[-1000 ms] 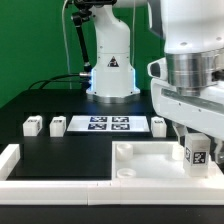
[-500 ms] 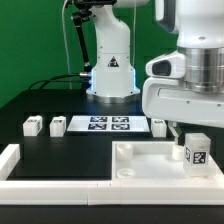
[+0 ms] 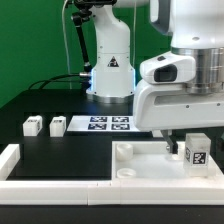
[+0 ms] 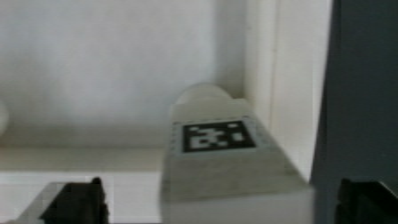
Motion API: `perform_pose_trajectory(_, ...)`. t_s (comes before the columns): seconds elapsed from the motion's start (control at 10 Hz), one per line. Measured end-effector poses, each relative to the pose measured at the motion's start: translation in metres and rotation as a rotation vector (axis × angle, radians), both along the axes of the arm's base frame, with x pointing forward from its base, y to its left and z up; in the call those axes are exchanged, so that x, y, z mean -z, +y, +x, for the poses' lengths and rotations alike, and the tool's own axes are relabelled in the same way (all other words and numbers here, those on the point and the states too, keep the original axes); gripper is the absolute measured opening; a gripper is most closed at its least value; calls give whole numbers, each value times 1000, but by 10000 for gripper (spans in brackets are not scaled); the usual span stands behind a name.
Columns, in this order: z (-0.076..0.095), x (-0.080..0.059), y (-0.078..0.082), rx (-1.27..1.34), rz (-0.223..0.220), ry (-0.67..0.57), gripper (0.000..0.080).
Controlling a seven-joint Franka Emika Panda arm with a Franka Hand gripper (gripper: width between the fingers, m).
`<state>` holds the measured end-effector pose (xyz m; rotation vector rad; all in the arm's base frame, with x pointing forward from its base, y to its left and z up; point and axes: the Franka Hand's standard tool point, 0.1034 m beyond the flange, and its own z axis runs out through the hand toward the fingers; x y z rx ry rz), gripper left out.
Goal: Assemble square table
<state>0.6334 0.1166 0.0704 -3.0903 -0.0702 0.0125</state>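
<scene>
- Exterior view: the arm's bulky wrist now hangs over the square table top [image 3: 140,165], which lies on the black tabletop [image 3: 60,150] at its near edge, toward the exterior view's right.
- Over the last second the wrist has turned. The tagged leg [image 3: 197,152] has not stirred and stands upright in the top's near corner at the exterior view's right.
- The claw [image 3: 188,146] is around that leg with its jaws spread wide. One dark finger [image 3: 170,146] shows just beside the leg and apart from it, and the other is hidden.
- Judgement: the leg stands on its own at a corner hole, so it is either freshly set down or about to be gripped for seating.
- Two spare legs [image 3: 44,126] wait near the tabletop's edge at the exterior view's left, beside the marker board [image 3: 105,124]. The white rail [image 3: 50,184] runs along the near edge.
- Wrist view: the leg [image 4: 217,150] fills the middle with its tag facing the camera, against the top's white rim [image 4: 107,70].
- The two dark fingertips [image 4: 75,204] sit well apart on either side of it, and neither touches it.
</scene>
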Motion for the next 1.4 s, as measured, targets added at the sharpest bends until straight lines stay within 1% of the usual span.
perform_pose_trajectory(0.1,0,0,2,-4,0,0,526)
perform_pose_trajectory(0.2,-1,0,2,10,1,1,388)
perform_pose_trajectory(0.3,-1,0,2,22,0,2,388)
perform_pose_trajectory(0.4,-1,0,2,43,1,3,286)
perform_pose_trajectory(0.8,-1,0,3,333,-1,18,288)
perform_pose_trajectory(0.9,0,1,1,472,1,15,288)
perform_pose_trajectory(1.2,-1,1,-2,942,37,50,288)
perform_pose_trajectory(1.3,0,1,-3,1030,50,64,288)
perform_pose_trajectory(1.4,-1,2,-2,1086,49,69,288)
